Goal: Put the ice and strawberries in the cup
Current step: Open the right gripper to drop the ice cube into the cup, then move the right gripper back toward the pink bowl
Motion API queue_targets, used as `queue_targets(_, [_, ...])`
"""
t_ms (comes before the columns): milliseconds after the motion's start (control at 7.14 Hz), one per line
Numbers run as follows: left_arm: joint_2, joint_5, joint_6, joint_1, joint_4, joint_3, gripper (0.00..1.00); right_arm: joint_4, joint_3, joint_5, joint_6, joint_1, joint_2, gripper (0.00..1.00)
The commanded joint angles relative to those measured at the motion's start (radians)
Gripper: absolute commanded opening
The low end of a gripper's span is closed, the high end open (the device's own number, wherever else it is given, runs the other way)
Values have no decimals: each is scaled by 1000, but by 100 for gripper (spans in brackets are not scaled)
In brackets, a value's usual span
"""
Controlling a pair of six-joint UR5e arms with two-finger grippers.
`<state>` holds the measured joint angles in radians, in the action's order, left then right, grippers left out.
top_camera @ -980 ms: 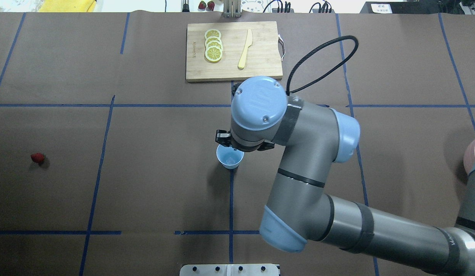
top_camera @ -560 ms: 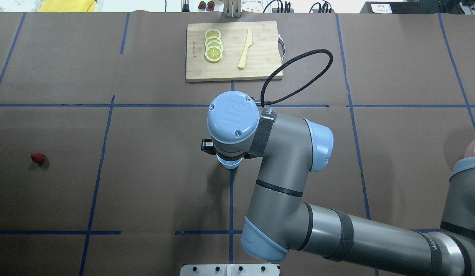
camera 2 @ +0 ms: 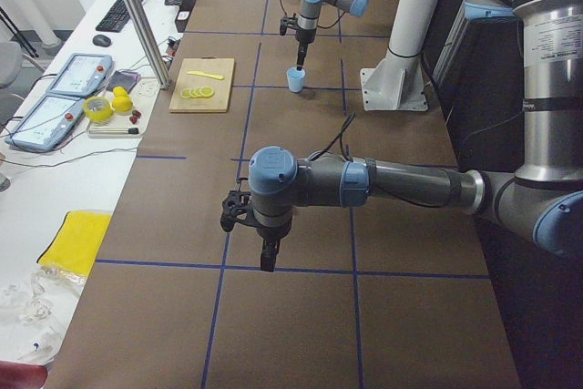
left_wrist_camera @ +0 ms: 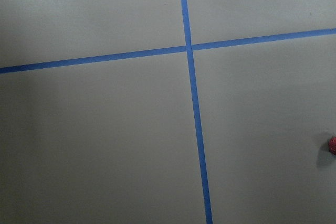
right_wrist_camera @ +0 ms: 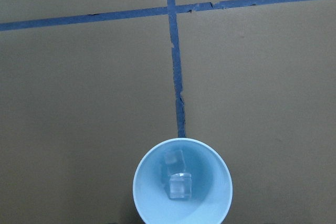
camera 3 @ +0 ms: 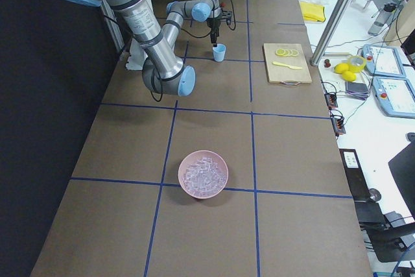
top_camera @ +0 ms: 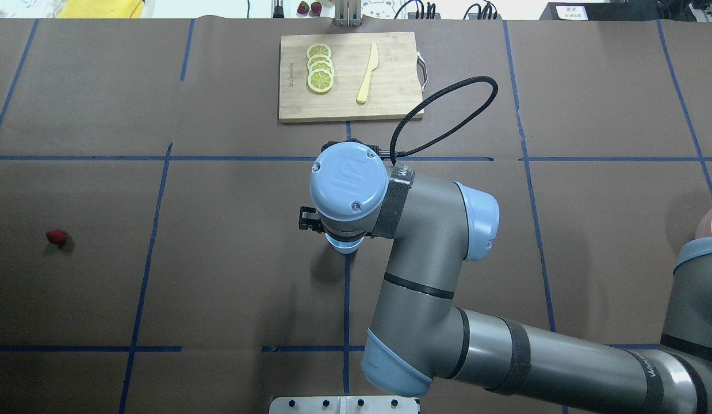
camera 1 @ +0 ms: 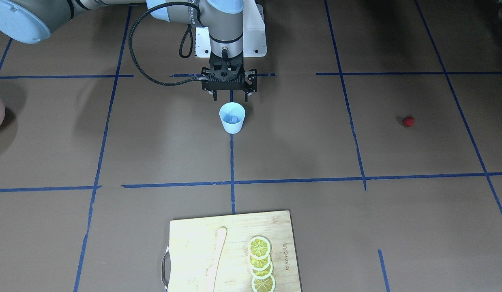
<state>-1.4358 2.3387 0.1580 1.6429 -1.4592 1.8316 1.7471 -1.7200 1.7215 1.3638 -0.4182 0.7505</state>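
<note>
The light-blue cup [camera 1: 232,118] stands at the table's middle on a blue tape line. Clear ice [right_wrist_camera: 179,186] lies in it; the right wrist view looks straight down into the cup [right_wrist_camera: 182,182]. My right gripper [camera 1: 230,97] hangs open and empty above the cup, on the robot's side of it. In the overhead view the right wrist covers most of the cup [top_camera: 345,248]. The strawberry [top_camera: 56,236] lies alone far out on my left; it also shows at the left wrist view's right edge [left_wrist_camera: 332,145]. My left gripper [camera 2: 267,260] shows only in the exterior left view, hanging empty above the table, so I cannot tell whether it is open or closed.
A wooden cutting board [top_camera: 390,103] with lemon slices [top_camera: 320,68] and a yellow knife [top_camera: 367,73] lies at the table's far middle. A pink bowl of ice [camera 3: 203,174] stands far to my right. Blue tape lines grid the brown table.
My right arm has swung left and back toward the robot, so its wrist now covers the cup in the overhead view. The cup and strawberry have not moved.
</note>
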Motion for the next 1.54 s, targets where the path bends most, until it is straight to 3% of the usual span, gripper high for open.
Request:
queue_targets(0, [-2,-1,0,0,-1,-2,100,0,-27,44,-96,-68,30,99])
queue_targets(420, [-2,1,0,0,-1,0,100,-7,-266,248,-430,-291,312,99])
queue_targets(700, [-2,-1,0,0,-1,1,100,-11,-357,306,-671,-419,519,99])
queue_targets(980, [0,1,0,0,-1,1,100,-62,-355,471,-991,-642,721,99])
queue_targets(1400, [0,1,0,0,0,3,100,-96,-297,590,-1456,-906,979,99])
